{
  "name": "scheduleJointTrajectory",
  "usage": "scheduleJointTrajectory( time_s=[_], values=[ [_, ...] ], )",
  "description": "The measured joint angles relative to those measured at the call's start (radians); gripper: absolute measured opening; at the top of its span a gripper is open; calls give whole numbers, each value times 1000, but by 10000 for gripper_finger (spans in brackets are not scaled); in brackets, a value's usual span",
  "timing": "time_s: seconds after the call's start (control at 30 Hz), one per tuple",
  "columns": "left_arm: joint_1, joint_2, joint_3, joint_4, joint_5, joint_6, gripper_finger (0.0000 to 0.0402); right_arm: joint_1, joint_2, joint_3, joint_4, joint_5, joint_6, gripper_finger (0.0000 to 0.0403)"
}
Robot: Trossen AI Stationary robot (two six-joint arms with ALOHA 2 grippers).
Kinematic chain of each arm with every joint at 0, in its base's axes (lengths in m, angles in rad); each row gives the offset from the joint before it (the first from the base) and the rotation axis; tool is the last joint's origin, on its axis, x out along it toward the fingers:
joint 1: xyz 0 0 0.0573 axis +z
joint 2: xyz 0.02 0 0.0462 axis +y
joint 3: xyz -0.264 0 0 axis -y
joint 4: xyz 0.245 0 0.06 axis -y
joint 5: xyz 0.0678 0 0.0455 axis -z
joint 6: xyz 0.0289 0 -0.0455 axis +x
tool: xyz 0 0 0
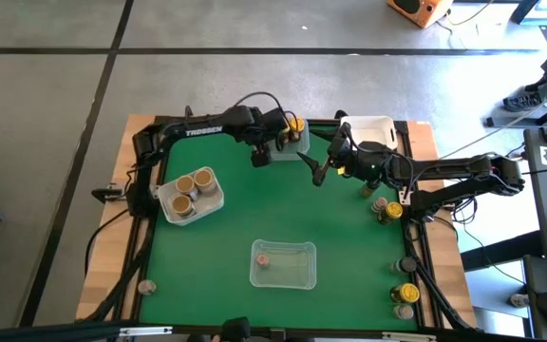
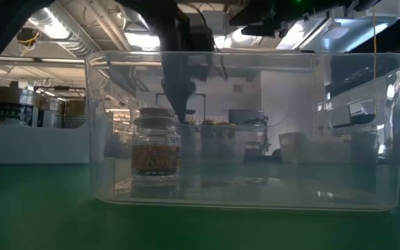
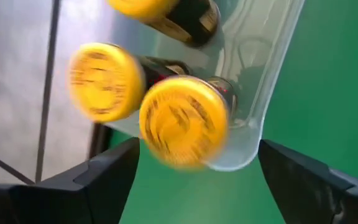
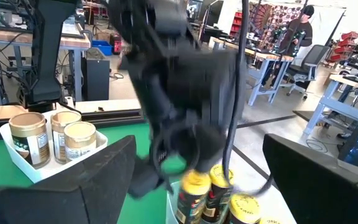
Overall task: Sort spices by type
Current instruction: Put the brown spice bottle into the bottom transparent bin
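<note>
Where glossy yellow-lidded jars [image 3: 182,121] fill a clear tub [image 3: 263,87], left claw [image 3: 194,180] spread wide.

Green mat [image 1: 254,223] on wood table [image 1: 442,275]. Clear tub [image 1: 284,265] near front edge, white tub [image 1: 167,199] at left, clear tub [image 1: 313,142] + white tub [image 1: 380,128] at back. Person [image 4: 303,28] by desks in bkgd.

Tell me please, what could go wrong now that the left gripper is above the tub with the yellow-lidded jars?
1. The left gripper hangs open over the clear plastic tub; the nearest yellow-lidded spice jar stands upright, but if bumped it could tip against its neighbours.
2. The right gripper, also open, sits close by; the two arms might collide.
</note>
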Motion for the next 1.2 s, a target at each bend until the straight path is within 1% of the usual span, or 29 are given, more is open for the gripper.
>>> scheduleJointTrajectory(
  time_s=[0.13,0.23,0.37,0.47,0.6,0.7,0.9,1.2],
  values=[
    [-17,-79,50,-59,-3,-6,329,0,0,0,-6,0,0,351],
    [-50,-158,74,-145,7,-39,329,0,0,0,-8,0,0,351],
    [-134,-268,70,-288,94,-120,329,0,0,0,-21,0,0,351],
    [-234,-316,69,-384,133,-205,329,0,0,0,-23,1,0,351],
    [-390,-359,68,-513,140,-340,329,0,0,0,-23,1,0,351],
    [-510,-380,67,-578,140,-479,329,0,0,0,-23,1,0,351],
    [-738,-402,67,-578,136,-740,329,0,0,0,-24,1,0,351],
    [-996,-396,67,-576,127,-985,329,0,0,0,-23,0,0,351]
  ],
)
